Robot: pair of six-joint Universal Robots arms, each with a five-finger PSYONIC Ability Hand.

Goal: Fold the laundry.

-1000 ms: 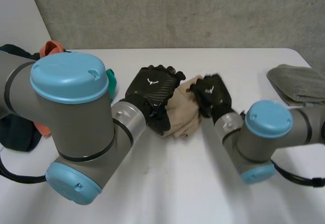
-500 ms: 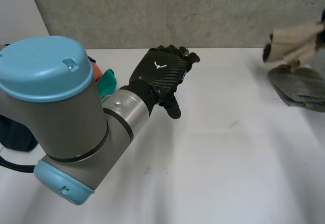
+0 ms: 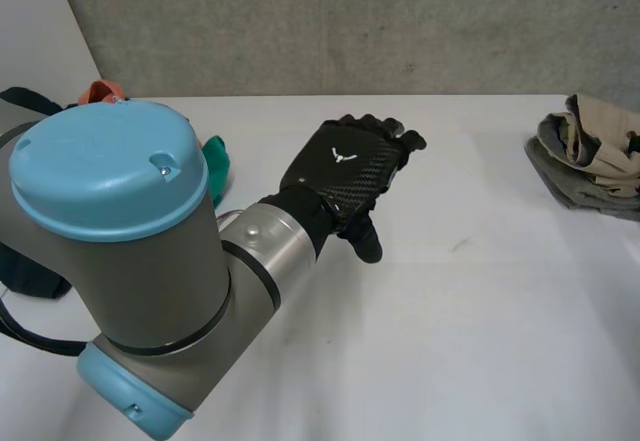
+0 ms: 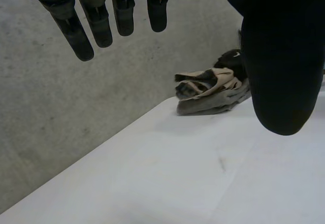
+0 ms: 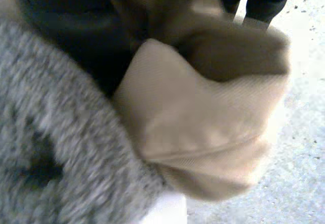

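Note:
A folded beige cloth (image 3: 600, 129) lies on top of a folded grey cloth (image 3: 573, 183) at the table's far right edge. In the left wrist view the same beige cloth (image 4: 218, 80) rests on the grey cloth (image 4: 213, 105), with my right hand (image 4: 231, 60) just behind it. My right wrist view has the beige cloth (image 5: 213, 117) right under my right hand (image 5: 61, 21), beside the grey cloth (image 5: 51, 148). My left hand (image 3: 350, 166) hovers over the middle of the table, open and empty, its fingers (image 4: 96, 26) straight.
A heap of unfolded laundry sits at the far left: an orange piece (image 3: 100, 91), a green one (image 3: 216, 166) and a dark one (image 3: 30, 271). The white table (image 3: 450, 341) ends at a grey wall behind.
My right hand has carried the beige cloth from the table's middle to the grey cloth at the far right. My left hand came off the cloth and stays open mid-table.

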